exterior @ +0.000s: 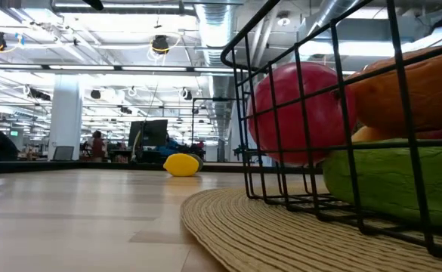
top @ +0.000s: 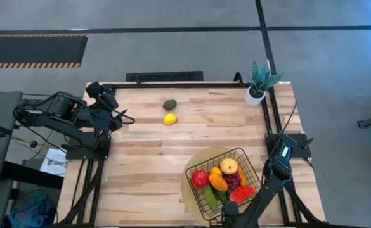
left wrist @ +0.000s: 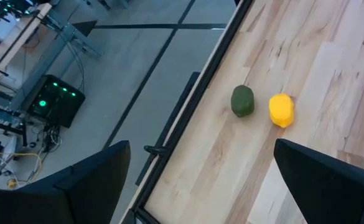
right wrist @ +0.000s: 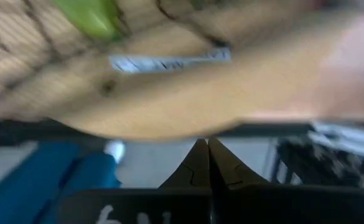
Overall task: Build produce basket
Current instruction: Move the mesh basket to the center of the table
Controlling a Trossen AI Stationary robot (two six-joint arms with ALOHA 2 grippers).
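- Black wire basket point(top: 224, 181) sits on a round woven mat point(top: 195, 192) at the table's near right, already holding a red apple point(top: 200, 178), orange, pear, grapes, cucumber and watermelon slice.
- 2 pieces left out: lemon point(top: 169, 119) and avocado point(top: 169, 104), just beside each other, far centre.
- Left gripper point(top: 123, 118) hangs wide open, aimed at that pair; likely the next pick.
- Right gripper point(right wrist: 207, 163) is moving at the basket's near edge, fingers pressed together.

A potted plant point(top: 259, 83) stands at the table's point(top: 147, 158) far right corner; a round woven mat point(top: 195, 190) lies near right.
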